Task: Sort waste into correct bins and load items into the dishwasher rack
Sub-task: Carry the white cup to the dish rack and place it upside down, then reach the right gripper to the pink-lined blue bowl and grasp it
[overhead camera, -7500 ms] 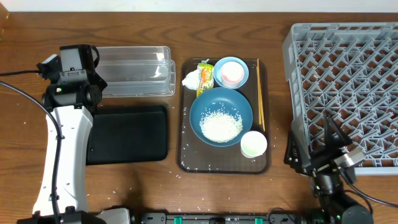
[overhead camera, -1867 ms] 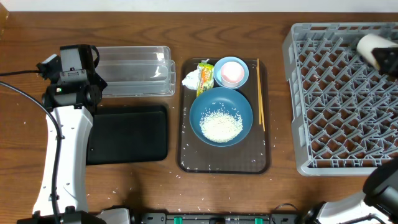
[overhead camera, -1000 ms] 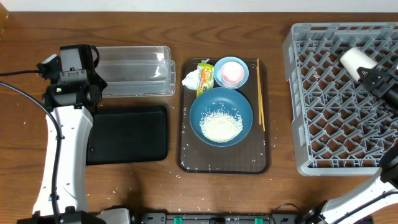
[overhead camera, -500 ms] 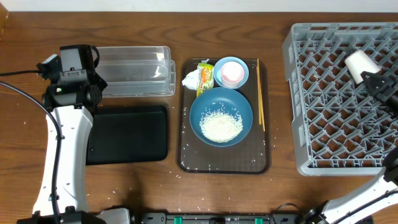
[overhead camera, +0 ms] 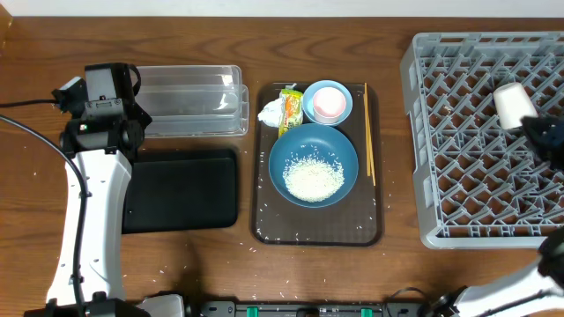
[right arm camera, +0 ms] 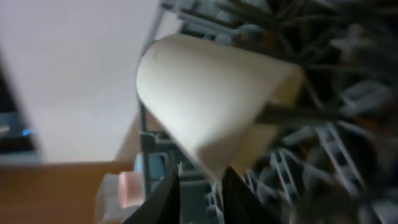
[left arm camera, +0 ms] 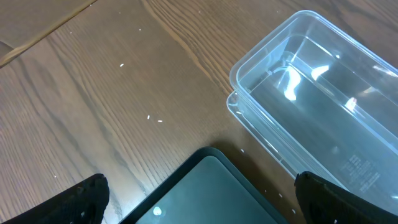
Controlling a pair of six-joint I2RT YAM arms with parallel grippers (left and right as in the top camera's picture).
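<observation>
The white cup (overhead camera: 509,104) lies on its side on the grey dishwasher rack (overhead camera: 467,176), near its far right. My right gripper (overhead camera: 536,129) is just right of the cup. In the right wrist view the cup (right arm camera: 211,106) sits just above my right gripper (right arm camera: 200,182), whose jaws stand slightly open; only rack shows between them. My left gripper (left arm camera: 200,190) is wide open and holds nothing, above a corner of the black tray (left arm camera: 211,196) beside the clear tub (left arm camera: 323,93). The large blue bowl (overhead camera: 313,165) holds rice (overhead camera: 313,181).
On the brown serving tray (overhead camera: 264,224) also lie the small light-blue bowl (overhead camera: 327,102), chopsticks (overhead camera: 368,132), a white tissue (overhead camera: 270,112) and a yellow-green wrapper (overhead camera: 290,110). The clear tub (overhead camera: 189,101) and black tray (overhead camera: 181,189) sit left of it. Rice grains dot the table.
My right gripper has carried the cup a little right and nearer, tipped it onto the rack, and its jaws have narrowed from wide open to slightly open. The left arm has not moved.
</observation>
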